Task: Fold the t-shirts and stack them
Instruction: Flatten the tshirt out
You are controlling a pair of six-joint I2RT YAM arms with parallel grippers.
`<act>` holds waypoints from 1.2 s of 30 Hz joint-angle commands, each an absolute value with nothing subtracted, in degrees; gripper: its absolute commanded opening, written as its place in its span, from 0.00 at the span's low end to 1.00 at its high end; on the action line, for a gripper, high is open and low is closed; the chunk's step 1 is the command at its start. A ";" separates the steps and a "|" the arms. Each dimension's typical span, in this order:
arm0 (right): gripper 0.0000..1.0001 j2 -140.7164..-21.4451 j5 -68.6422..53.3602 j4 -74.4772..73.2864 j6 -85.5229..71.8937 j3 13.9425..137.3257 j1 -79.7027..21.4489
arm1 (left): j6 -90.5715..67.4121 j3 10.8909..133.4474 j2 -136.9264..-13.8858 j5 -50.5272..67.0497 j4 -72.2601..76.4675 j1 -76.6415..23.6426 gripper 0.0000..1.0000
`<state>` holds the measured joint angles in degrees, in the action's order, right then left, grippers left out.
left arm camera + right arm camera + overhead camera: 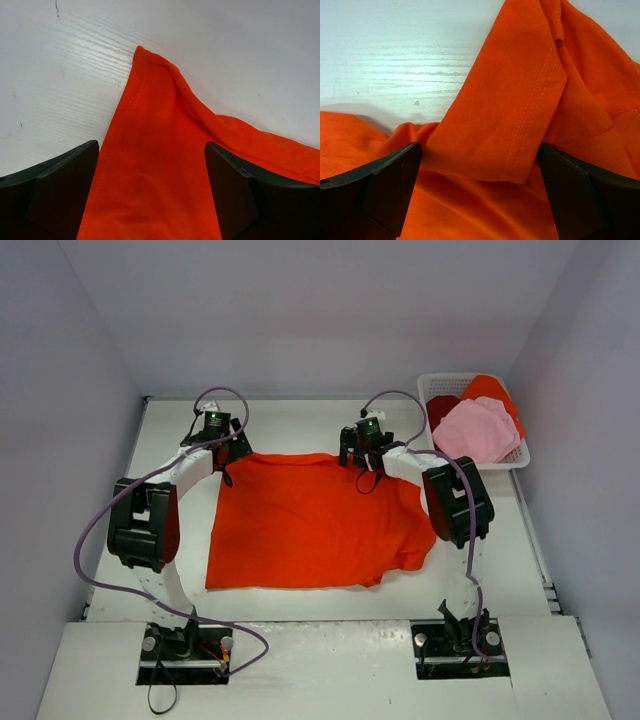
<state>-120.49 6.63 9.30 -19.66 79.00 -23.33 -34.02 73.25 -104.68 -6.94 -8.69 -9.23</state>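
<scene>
The big shirt [300, 525] is spread flat on the table [300, 420]. Its far edge runs from side to side, from one gripper across to the other.

The left gripper [151, 165] is held over the far left corner [145, 55] of the shirt. Its jaws are wide apart and nothing is pinched. The cloth lies right between them, and the corner points straight ahead of the jaws. Bare table is seen to the left of the jaws and ahead of them.

The right gripper [480, 165] is held over the far right end of the same edge. Its jaws are wide apart too, and nothing is pinched. A folded flap [510, 110] with two lines of stitching lies between them. More bunched cloth is seen ahead and to the right of the jaws.

Each end of the edge is nearest to the arm on its own side. So it is judged that both ends can be pinched together, and the edge can then be pulled toward the near side for a fold.

The other shirts [475, 425] are piled in the basket [440, 382], well off to the right of the right jaws.
</scene>
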 commanded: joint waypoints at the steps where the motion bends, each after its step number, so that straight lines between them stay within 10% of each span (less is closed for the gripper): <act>1: 0.96 -118.21 8.79 10.99 -19.16 80.86 -23.20 | -32.96 73.39 -101.69 -7.91 -6.33 -8.61 0.81; 36: 0.96 -125.86 5.98 12.39 -17.93 92.37 -18.28 | -32.26 72.16 -104.24 -8.44 -4.83 -8.26 0.81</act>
<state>-127.31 5.82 11.11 -18.81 89.12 -18.41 -32.95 72.12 -105.23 -7.77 -7.70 -8.67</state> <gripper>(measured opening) 0.966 0.814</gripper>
